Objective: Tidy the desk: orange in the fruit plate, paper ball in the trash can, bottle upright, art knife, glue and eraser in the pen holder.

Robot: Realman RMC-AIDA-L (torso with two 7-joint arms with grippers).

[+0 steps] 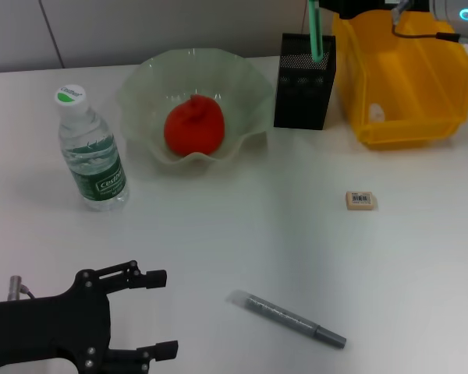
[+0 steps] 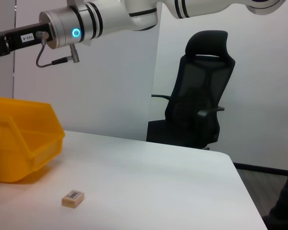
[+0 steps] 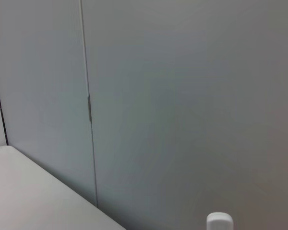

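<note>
White desk [image 1: 242,234]: bottle [image 1: 91,152], eraser [image 1: 361,200], pen [image 1: 290,318].

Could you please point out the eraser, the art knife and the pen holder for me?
eraser [image 1: 361,200]: head view, middle of its labelled top.
art knife [image 1: 290,318]: head view, middle of its grey body.
pen holder [image 1: 303,87]: head view, front mesh wall.

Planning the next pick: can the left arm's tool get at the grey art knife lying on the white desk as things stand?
Probably yes. The left tool, open, sits low at the near left of the white desk, and the grey art knife lies flat just to its right with nothing between them. The right arm is up over the yellow plastic bin.
</note>
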